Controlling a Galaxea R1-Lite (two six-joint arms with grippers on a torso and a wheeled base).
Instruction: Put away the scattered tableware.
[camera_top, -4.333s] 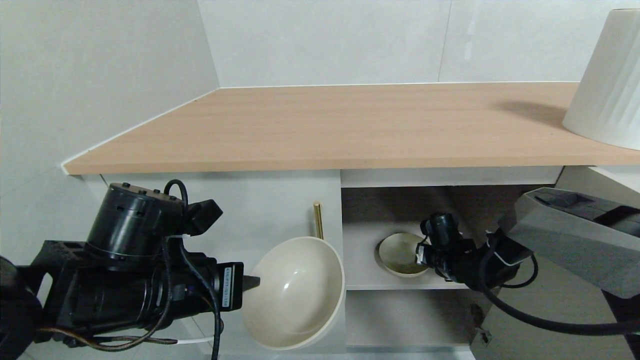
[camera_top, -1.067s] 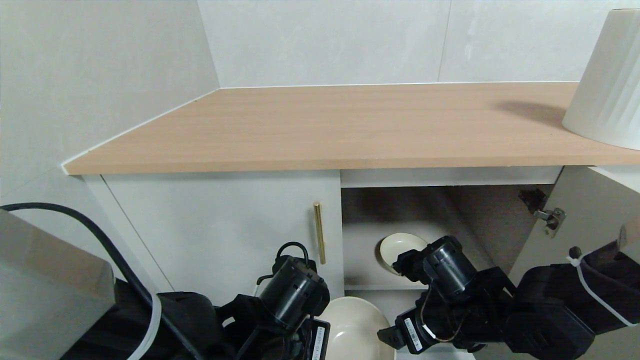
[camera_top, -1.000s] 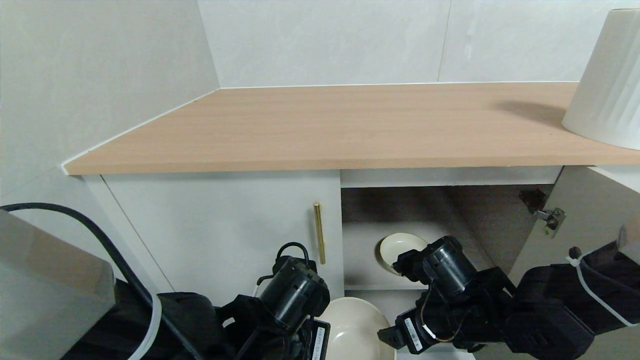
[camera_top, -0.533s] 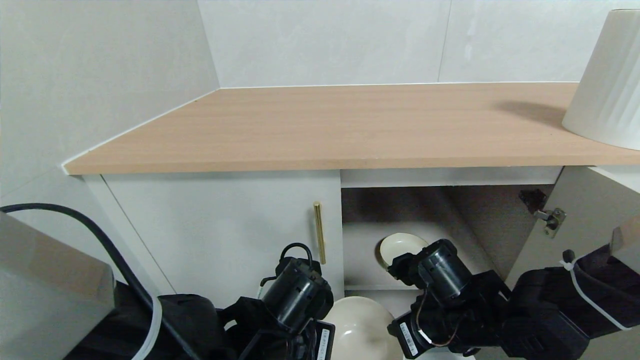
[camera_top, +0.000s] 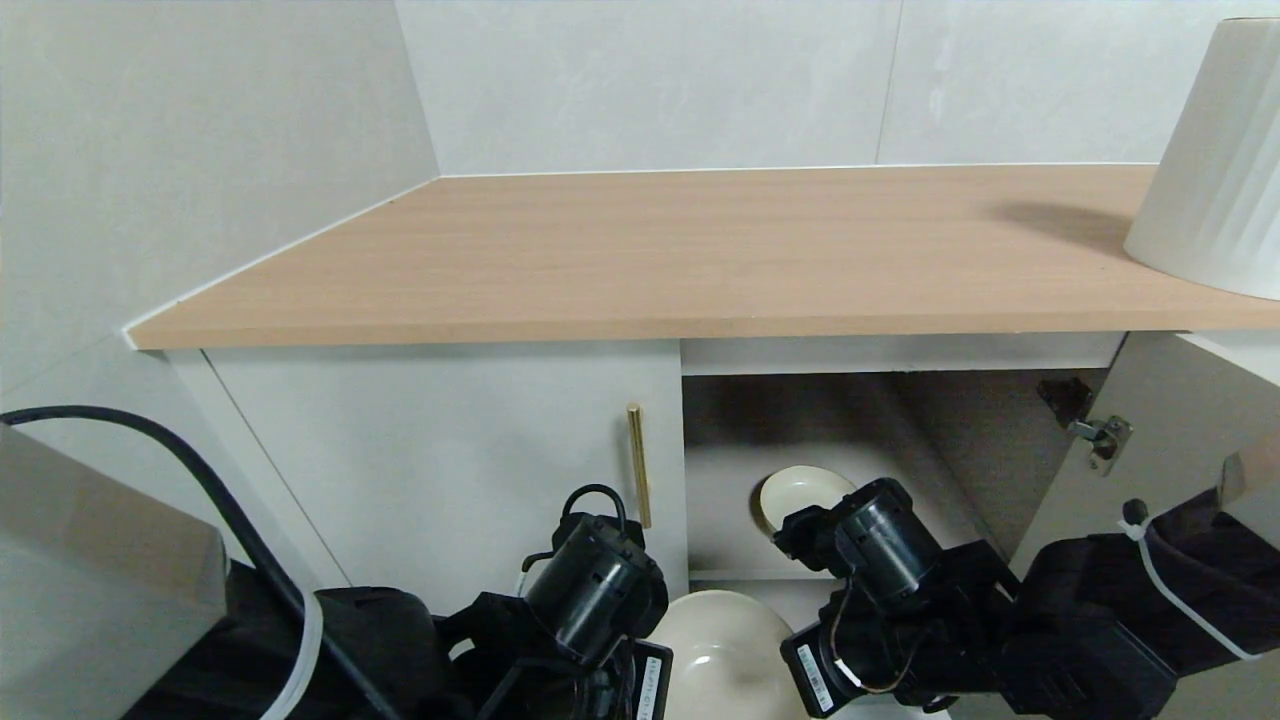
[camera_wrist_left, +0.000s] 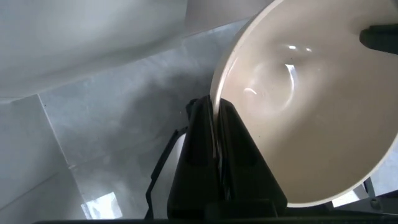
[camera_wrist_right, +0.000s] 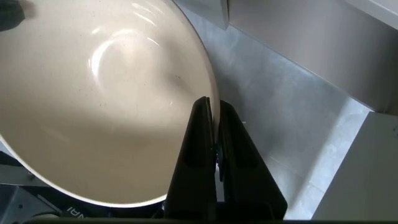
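A large cream bowl (camera_top: 715, 650) hangs low in front of the open cabinet, between my two arms. My left gripper (camera_wrist_left: 215, 117) is shut on one side of its rim, with the bowl's inside (camera_wrist_left: 311, 106) turned toward that camera. On the opposite side my right gripper (camera_wrist_right: 212, 111) is shut on the rim of the same bowl (camera_wrist_right: 106, 106). A small cream bowl (camera_top: 795, 493) sits on the cabinet shelf (camera_top: 720, 530), behind my right wrist.
The left cabinet door is shut, with a brass handle (camera_top: 634, 465). The right door (camera_top: 1150, 450) stands open on its hinge (camera_top: 1100, 436). A wooden countertop (camera_top: 700, 250) runs above, with a white lampshade (camera_top: 1215, 170) at its right end.
Four seconds ago my left gripper alone held the large bowl while my right was at the shelf. Both now grip it low down. In the last second it shifted slightly.
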